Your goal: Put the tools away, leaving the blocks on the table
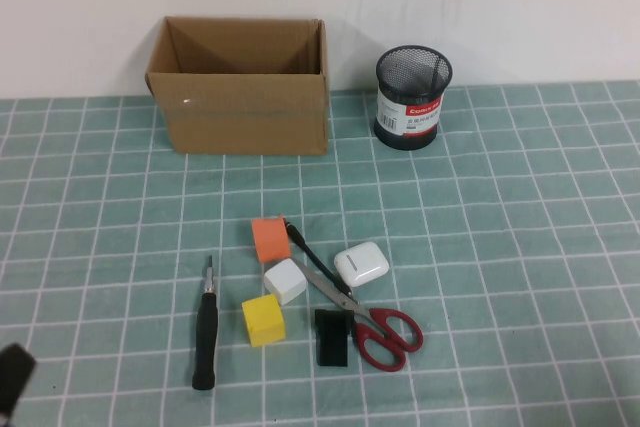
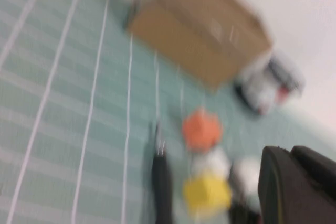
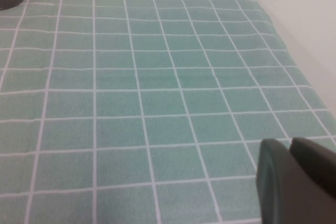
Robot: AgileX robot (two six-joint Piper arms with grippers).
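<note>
On the table [image 1: 520, 247] lie a black-handled screwdriver [image 1: 205, 332], red-handled scissors [image 1: 375, 327] and a thin black pen-like rod [image 1: 305, 250]. The orange block [image 1: 270, 239], white block [image 1: 285, 281] and yellow block [image 1: 264, 320] sit between them. My left gripper [image 1: 12, 377] is at the near left corner, shut and empty, left of the screwdriver. In the left wrist view the left gripper [image 2: 291, 153] shows with the screwdriver [image 2: 161, 182] and the orange block [image 2: 201, 128]. My right gripper [image 3: 290, 145] is shut over bare table and is out of the high view.
An open cardboard box [image 1: 245, 122] stands at the back, with a black mesh pen holder [image 1: 412, 99] to its right. A white rounded case [image 1: 361, 266] and a short black rectangular piece [image 1: 332, 338] lie by the scissors.
</note>
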